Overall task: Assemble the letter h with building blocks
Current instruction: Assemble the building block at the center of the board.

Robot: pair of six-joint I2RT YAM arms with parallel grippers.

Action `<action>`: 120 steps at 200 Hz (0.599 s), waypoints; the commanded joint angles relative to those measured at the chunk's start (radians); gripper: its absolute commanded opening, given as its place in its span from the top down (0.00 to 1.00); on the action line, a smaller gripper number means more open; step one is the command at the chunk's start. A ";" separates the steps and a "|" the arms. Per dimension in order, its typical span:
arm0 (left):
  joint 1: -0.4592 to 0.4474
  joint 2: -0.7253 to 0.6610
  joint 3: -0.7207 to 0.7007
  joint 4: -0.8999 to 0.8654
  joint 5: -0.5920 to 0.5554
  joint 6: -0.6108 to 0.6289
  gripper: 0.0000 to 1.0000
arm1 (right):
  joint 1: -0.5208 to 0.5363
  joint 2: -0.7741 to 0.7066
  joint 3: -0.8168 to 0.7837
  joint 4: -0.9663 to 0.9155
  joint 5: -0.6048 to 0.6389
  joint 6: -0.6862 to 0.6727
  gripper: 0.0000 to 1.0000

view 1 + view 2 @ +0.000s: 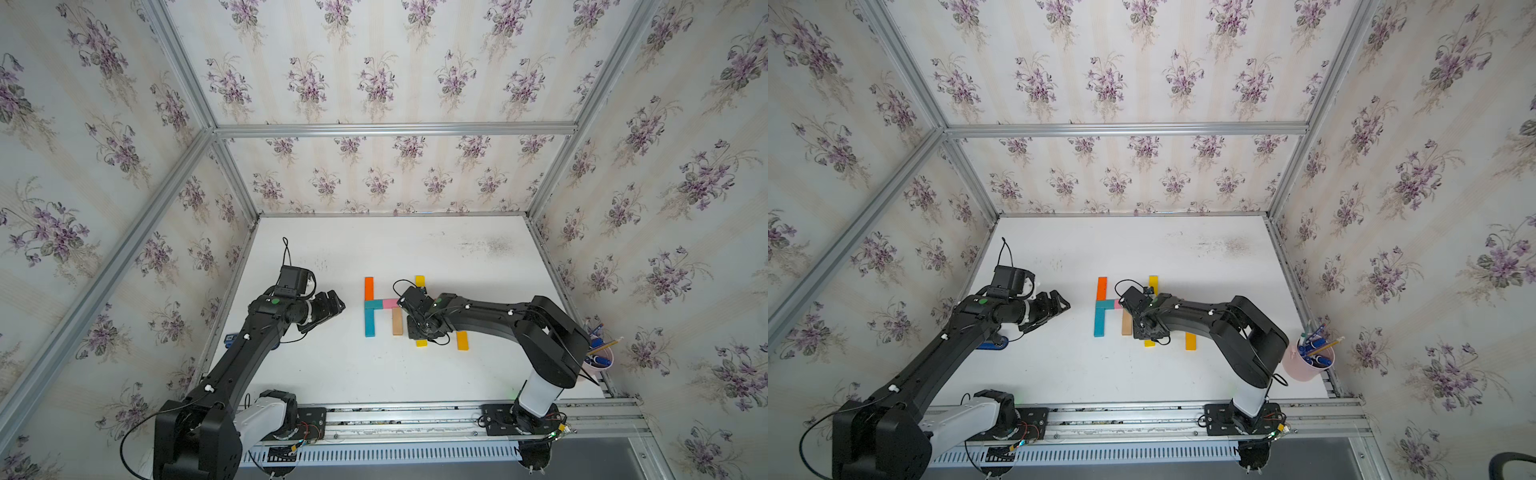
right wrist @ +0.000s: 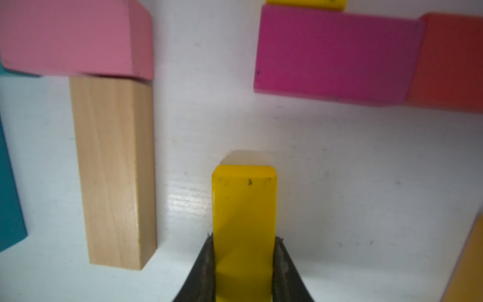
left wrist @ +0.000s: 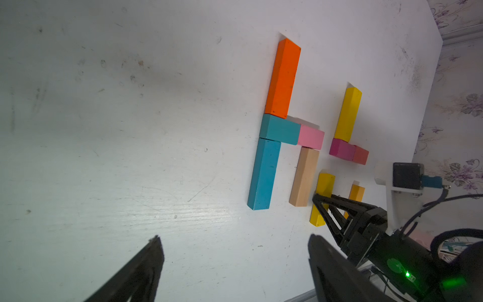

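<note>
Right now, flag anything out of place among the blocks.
The lower yellow block, clamped in the right pincer, lies short of the magenta block, leaving a gap. The amber block likewise sits apart from the red block. Nothing else stands out.

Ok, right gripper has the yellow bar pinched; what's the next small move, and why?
Probably slide the lower yellow bar to the magenta block, in line with the upper yellow bar. The right gripper is shut on it, yet bare table separates its end from that block, leaving the stem broken.
</note>
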 commanded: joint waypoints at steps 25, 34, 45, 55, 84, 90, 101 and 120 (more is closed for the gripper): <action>0.003 -0.002 -0.002 0.007 -0.002 0.015 0.11 | -0.009 0.037 0.018 -0.028 -0.020 0.037 0.90; 0.003 -0.001 -0.001 0.009 -0.003 0.016 0.11 | -0.011 0.037 0.012 -0.025 -0.022 0.041 0.90; 0.003 0.001 -0.001 0.009 -0.003 0.016 0.11 | -0.016 0.038 0.008 -0.024 -0.022 0.048 0.91; 0.003 0.001 -0.002 0.010 -0.001 0.016 0.11 | -0.016 0.037 0.010 -0.023 -0.017 0.051 0.92; 0.003 -0.002 -0.004 0.010 0.001 0.017 0.11 | -0.018 0.030 0.005 -0.029 -0.010 0.060 0.92; 0.003 -0.002 -0.005 0.010 0.001 0.016 0.11 | -0.018 0.029 0.003 -0.029 -0.011 0.061 0.92; 0.003 -0.004 -0.007 0.009 0.001 0.017 0.11 | -0.017 0.027 0.000 -0.031 -0.012 0.061 0.93; 0.003 -0.006 -0.010 0.013 0.001 0.015 0.11 | -0.019 0.016 -0.006 -0.036 -0.005 0.067 0.93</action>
